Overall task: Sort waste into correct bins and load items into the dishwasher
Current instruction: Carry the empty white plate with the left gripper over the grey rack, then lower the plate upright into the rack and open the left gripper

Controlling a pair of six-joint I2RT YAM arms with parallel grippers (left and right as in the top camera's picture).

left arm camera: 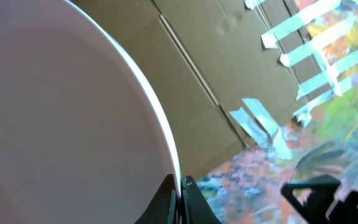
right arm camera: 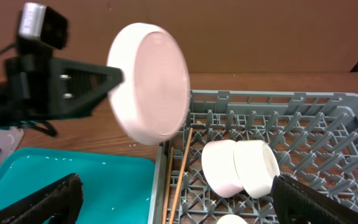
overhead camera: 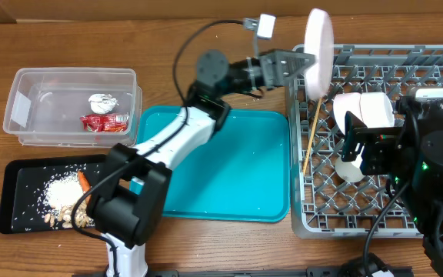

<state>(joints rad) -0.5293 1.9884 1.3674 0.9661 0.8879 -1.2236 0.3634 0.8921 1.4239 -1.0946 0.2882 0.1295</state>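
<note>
Left claw (overhead camera: 304, 63) clamped on the rim of the white plate (overhead camera: 319, 42). Plate is on edge, held above the far-left corner of the grey dish rack (overhead camera: 437, 69). Right claw (right arm camera: 179, 205) wide open, holding nothing, over the rack beside two white bowls (overhead camera: 368, 108) tipped on their sides. Chopsticks (overhead camera: 311, 138) lie along the rack's left side. Red wrapper (overhead camera: 104, 122) and tissue ball (overhead camera: 102, 101) in the clear tub (overhead camera: 21, 85), far left. Carrot (overhead camera: 84, 181) and food scraps (overhead camera: 56, 192) on the black tray (overhead camera: 14, 200), near left.

A teal serving tray (overhead camera: 237, 169) lies flat at the middle of a brown wooden table (overhead camera: 75, 35), with a few white specks (too small to identify) dotting its surface. Beyond the table, a brown cardboard panel (left arm camera: 197, 56) carries strips of pale tape (left arm camera: 260, 121) beside a brightly coloured, blurred surface (left arm camera: 328, 137).
</note>
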